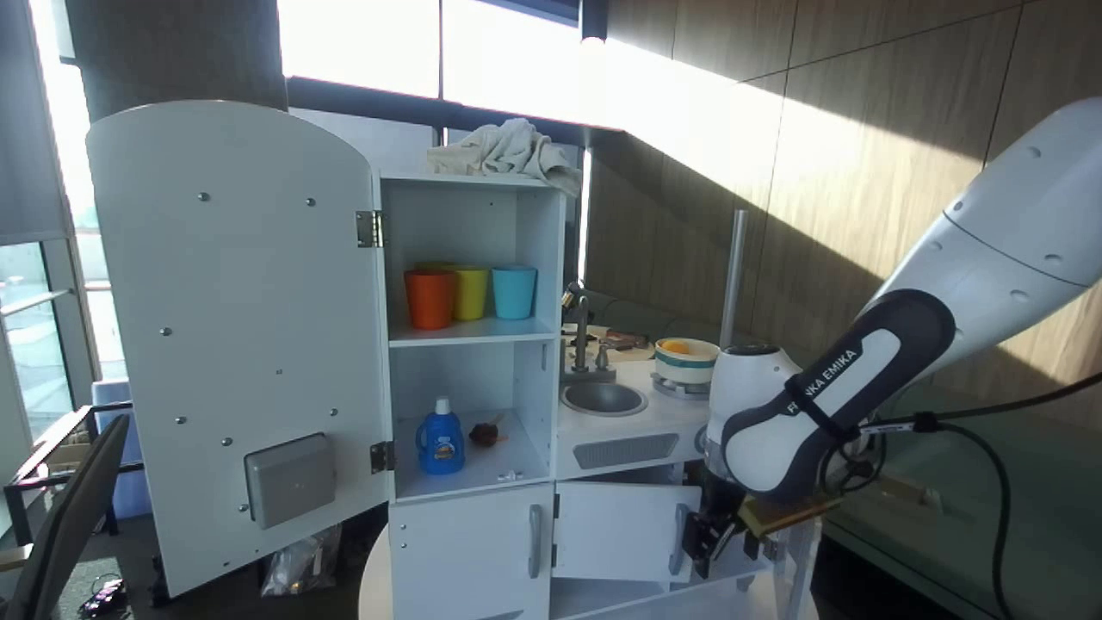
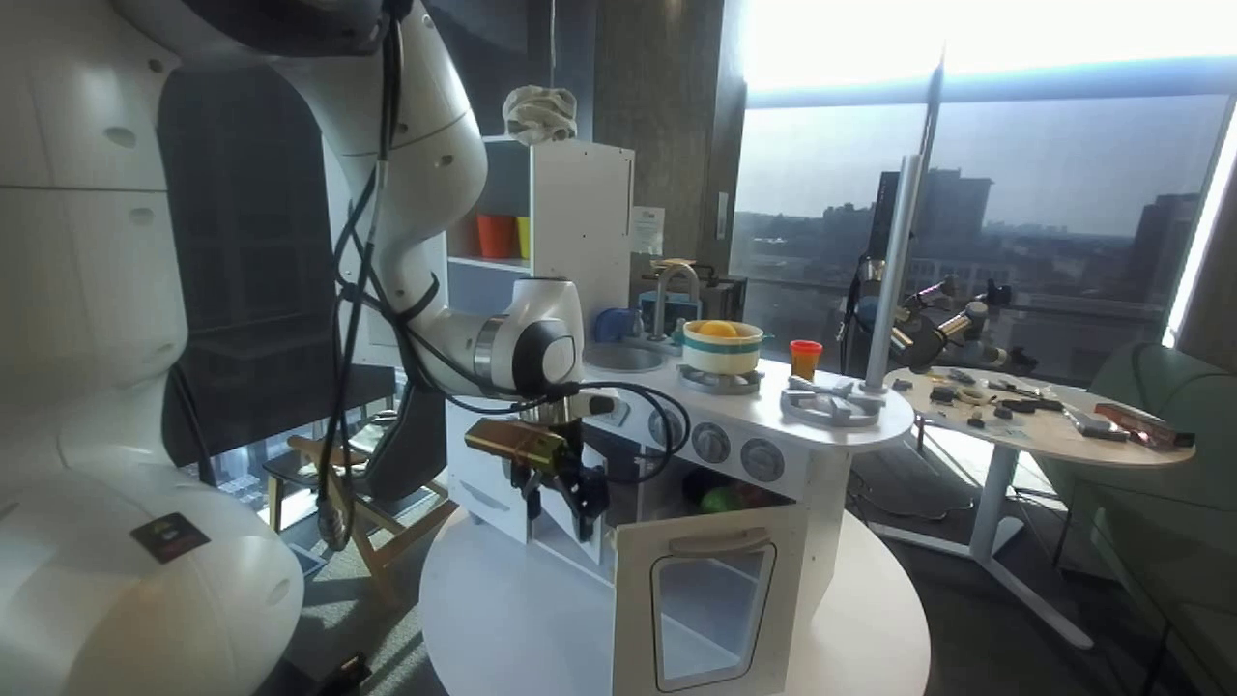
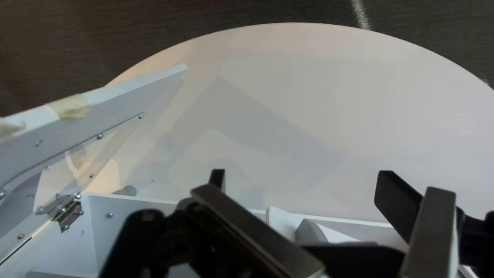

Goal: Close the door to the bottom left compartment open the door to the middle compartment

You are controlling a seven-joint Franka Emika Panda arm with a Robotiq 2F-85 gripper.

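Observation:
The bottom left door (image 1: 465, 551) of the white toy kitchen looks shut, with a grey vertical handle (image 1: 535, 541). It also shows in an exterior view (image 2: 483, 488). The middle door (image 1: 616, 527) stands ajar, hinged at its left. Its grey handle (image 1: 678, 538) is at its right edge. My gripper (image 1: 710, 547) is beside this handle, pointing down. It also shows in an exterior view (image 2: 560, 517). In the wrist view the gripper (image 3: 303, 179) has its fingers wide apart, with nothing held. The grey handle (image 3: 310, 231) shows between them; whether they touch it I cannot tell.
The oven door (image 2: 633, 599) with a clear window hangs open to the right of the gripper. The tall upper left door (image 1: 241, 344) is wide open. A pot (image 2: 722, 348) stands on the counter. The kitchen rests on a round white table (image 2: 512, 619).

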